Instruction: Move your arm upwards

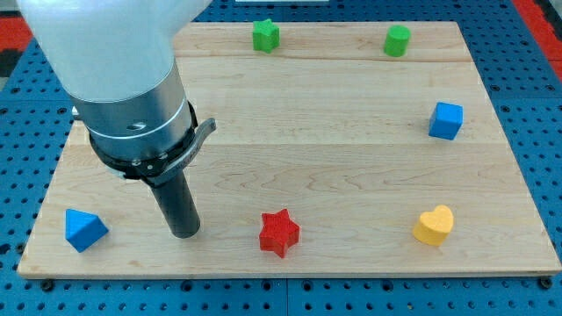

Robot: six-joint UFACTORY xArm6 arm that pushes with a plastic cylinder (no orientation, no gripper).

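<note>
My tip [185,233] rests on the wooden board [307,132] near the view's bottom left. A blue triangular block [84,230] lies to its left, close to the board's corner. A red star block [279,233] lies to its right, along the bottom edge. A yellow heart block [434,226] sits at the bottom right. A blue cube [446,120] is at the right edge. A green star block [265,35] and a green cylinder block [397,40] stand along the top edge. The tip touches no block.
The arm's white and grey body [123,79] covers the board's top left corner. A blue perforated table [544,105] surrounds the board on all sides.
</note>
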